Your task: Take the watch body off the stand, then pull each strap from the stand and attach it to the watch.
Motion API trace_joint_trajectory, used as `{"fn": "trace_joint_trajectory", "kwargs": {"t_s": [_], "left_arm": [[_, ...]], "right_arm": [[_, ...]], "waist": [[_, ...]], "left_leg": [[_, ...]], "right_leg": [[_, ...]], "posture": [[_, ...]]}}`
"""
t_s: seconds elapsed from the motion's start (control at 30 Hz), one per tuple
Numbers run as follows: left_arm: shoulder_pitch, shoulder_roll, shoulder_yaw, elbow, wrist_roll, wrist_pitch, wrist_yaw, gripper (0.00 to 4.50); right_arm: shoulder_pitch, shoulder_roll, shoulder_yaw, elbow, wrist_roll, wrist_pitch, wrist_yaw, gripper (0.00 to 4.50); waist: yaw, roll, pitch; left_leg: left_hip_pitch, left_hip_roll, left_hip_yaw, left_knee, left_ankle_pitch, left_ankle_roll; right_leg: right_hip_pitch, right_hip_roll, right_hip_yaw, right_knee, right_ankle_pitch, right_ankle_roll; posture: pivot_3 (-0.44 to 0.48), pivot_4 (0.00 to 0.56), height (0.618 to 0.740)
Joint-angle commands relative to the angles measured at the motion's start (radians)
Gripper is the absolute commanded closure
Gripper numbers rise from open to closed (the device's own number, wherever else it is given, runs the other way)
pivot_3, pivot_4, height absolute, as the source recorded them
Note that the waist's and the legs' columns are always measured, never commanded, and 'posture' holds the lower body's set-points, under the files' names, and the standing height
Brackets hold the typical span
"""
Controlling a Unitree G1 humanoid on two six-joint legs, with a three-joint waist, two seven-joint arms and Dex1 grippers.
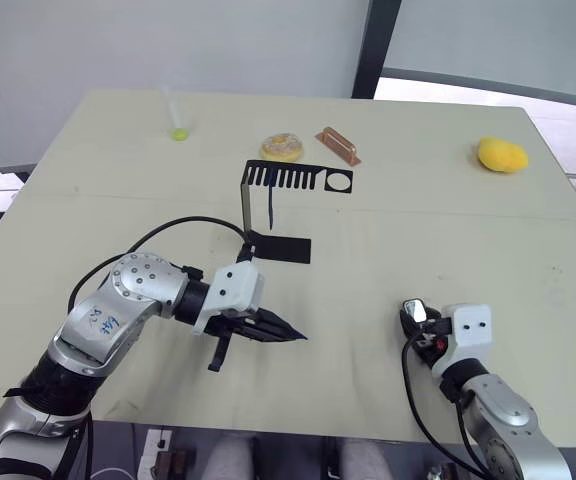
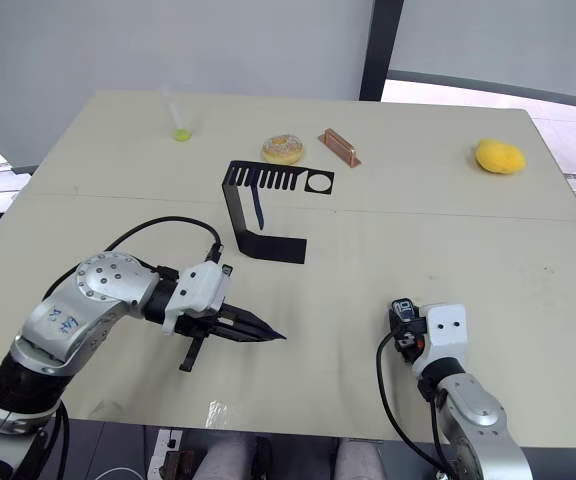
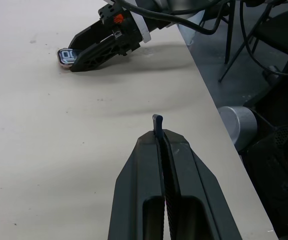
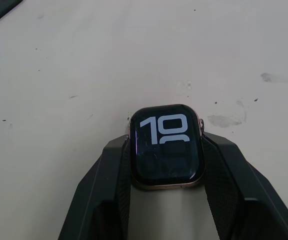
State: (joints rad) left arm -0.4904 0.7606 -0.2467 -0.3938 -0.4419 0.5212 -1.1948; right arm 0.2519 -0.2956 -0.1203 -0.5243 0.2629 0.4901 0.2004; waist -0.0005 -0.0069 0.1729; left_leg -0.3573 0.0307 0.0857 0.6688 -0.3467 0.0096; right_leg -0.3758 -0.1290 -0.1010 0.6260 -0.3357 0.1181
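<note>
Head view: watch body off the thin black metal stand [image 1: 268,215], where one dark blue strap [image 1: 269,208] hangs; attaching not yet done.
Left wrist: left claw [image 3: 159,131] clamped on a strap [image 3: 157,125].
Right wrist: right claw [image 4: 166,165] clamped on glossy watch body [image 4: 166,150], low over matte surface [image 4: 84,65]

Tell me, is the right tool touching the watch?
Touching. The right wrist view shows the right tool with both fingers pressed against the sides of the watch.
</note>
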Motion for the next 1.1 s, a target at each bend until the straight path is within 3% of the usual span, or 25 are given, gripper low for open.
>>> {"fn": "trace_joint_trajectory", "kwargs": {"t_s": [0.03,0.3,0.5,0.83,1.1], "left_arm": [[-0.011,0.001,0.012,-0.017,0.002,-0.015,-0.005,4.5],[-0.011,-0.001,0.011,-0.021,0.001,-0.012,-0.001,4.5],[-0.012,-0.002,0.011,-0.021,0.0,-0.012,-0.004,4.5],[-0.006,-0.002,0.01,-0.027,-0.005,-0.01,-0.006,4.5],[-0.008,-0.005,0.006,-0.03,-0.006,-0.009,-0.007,4.5]], "right_arm": [[0.009,-0.007,-0.02,0.039,0.008,0.032,0.011,3.0],[0.008,-0.004,-0.024,0.034,0.042,0.048,0.023,3.0],[0.008,-0.021,-0.043,0.028,0.057,0.034,0.038,0.12],[0.045,-0.095,-0.059,0.018,0.06,-0.053,0.133,0.04],[-0.004,-0.167,-0.08,0.133,0.061,-0.136,0.227,0.04]], "waist": [[0.0,0.0,0.0],[0.0,0.0,0.0],[0.003,-0.001,0.0],[0.003,-0.001,0.0],[0.002,-0.001,0.0]], "left_leg": [[0.0,0.0,0.0,0.0,0.0,0.0],[0.0,0.0,0.0,0.0,0.0,0.0],[0.0,0.0,0.0,0.0,0.0,0.0],[0.0,-0.001,0.0,0.0,0.0,0.001],[0.0,0.0,0.0,0.001,0.0,0.001]], "right_leg": [[0.0,0.0,0.0,0.0,0.0,0.0],[0.0,0.0,0.0,0.0,0.0,0.0],[0.0,-0.001,0.0,0.0,0.0,0.0],[0.0,-0.001,0.0,0.0,0.0,0.0],[0.0,-0.001,0.0,0.0,0.0,0.0]], "posture": [[0.0,0.15,0.74],[0.0,0.15,0.74],[0.0,0.15,0.74],[0.0,0.15,0.74],[0.0,0.15,0.74]]}}
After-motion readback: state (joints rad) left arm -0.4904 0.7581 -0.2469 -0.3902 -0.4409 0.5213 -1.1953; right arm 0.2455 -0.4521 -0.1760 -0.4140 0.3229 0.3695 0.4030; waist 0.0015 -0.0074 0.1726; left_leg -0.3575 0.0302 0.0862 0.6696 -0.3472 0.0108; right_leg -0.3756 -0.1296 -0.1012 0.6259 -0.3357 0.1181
